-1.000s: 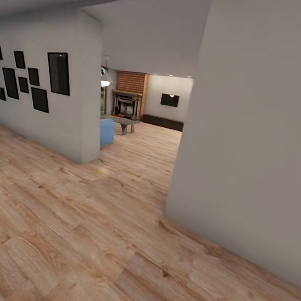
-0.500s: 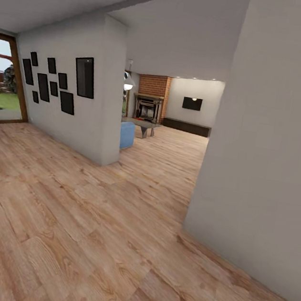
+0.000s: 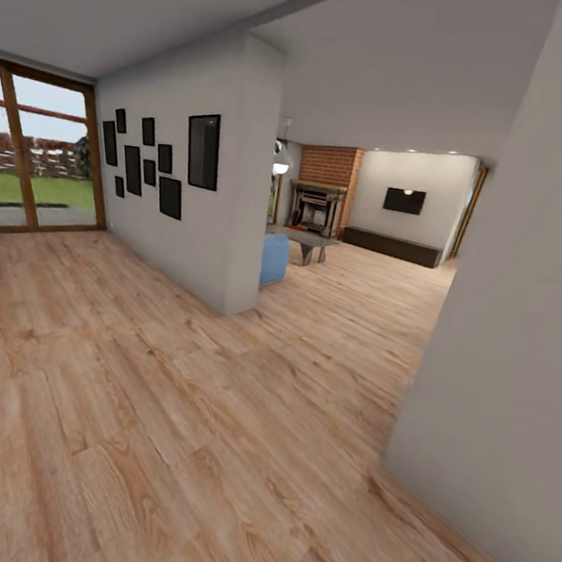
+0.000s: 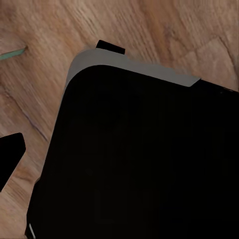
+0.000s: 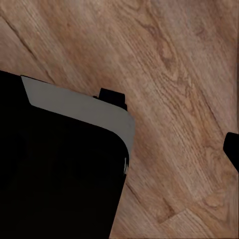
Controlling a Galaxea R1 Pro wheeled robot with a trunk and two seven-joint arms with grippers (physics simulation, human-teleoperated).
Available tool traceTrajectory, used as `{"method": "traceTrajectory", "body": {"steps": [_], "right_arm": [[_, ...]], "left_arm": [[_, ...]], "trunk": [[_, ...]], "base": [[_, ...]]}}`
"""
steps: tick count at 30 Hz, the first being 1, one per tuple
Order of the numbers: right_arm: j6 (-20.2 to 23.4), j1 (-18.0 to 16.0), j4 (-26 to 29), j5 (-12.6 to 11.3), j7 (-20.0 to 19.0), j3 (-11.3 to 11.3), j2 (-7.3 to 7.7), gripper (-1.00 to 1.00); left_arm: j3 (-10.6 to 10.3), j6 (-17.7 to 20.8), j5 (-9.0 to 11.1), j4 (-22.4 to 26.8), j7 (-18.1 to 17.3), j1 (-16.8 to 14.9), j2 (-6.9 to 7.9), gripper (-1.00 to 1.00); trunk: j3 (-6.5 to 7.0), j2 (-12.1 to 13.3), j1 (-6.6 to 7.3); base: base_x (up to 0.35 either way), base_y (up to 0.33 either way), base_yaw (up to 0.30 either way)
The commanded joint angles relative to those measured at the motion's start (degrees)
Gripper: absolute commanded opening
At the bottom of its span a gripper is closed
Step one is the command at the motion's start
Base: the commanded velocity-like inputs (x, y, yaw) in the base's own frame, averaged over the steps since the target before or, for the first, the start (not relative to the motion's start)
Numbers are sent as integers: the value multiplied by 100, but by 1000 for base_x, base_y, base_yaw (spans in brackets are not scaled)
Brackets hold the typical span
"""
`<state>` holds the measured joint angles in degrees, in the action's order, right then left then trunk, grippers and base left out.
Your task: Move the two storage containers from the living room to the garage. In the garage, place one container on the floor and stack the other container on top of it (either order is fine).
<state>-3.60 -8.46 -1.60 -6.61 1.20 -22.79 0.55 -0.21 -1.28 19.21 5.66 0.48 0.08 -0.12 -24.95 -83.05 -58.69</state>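
Standing on light wood planks (image 3: pixel 204 432), the robot faces a white partition wall (image 3: pixel 224 182) hung with black frames (image 3: pixel 159 159). Beyond that wall lies the living room, with its dark fireplace (image 3: pixel 316 208), a blue sofa corner (image 3: pixel 274 258) and glass doors (image 3: pixel 34 154) to the wall's left. Whether either arm's jaws are open or closed, I cannot tell; both wrist cameras look down past the dark robot body (image 4: pixel 139 159) at the planks.

living room (image 3: pixel 361 230) | ahead past wall | fireplace (image 3: pixel 316 207), blue sofa (image 3: pixel 273 258)

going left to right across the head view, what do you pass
glass doors → black picture frames → blue sofa → coffee table → fireplace → wall-mounted tv → near grey wall
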Motion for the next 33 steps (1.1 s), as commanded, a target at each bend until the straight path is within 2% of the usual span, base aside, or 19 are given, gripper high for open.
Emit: {"method": "traceTrajectory", "body": {"steps": [1,10,19,24,33], "right_arm": [[-35,-6,-17,-59,3,-49,-2,100],[-31,-6,-17,-59,-1,-49,-2,100],[-34,-6,-18,-65,3,-42,3,100],[-50,-6,-18,-68,3,-42,80,100],[-53,-6,-18,-68,3,-42,94,100]], "left_arm": [[-5,-9,30,6,5,1,-2,100],[-3,-4,30,6,5,1,3,100],[-5,-4,30,6,2,1,-3,100],[-6,-4,30,6,3,1,-5,100],[-6,-4,23,6,2,1,-5,100]], "trunk": [[-5,-2,-3],[-5,-2,-3],[-5,-2,-3],[-5,-2,-3],[-5,-2,-3]], "base": [[322,0,279],[323,0,221],[323,0,20],[323,0,1],[323,0,0]]}}
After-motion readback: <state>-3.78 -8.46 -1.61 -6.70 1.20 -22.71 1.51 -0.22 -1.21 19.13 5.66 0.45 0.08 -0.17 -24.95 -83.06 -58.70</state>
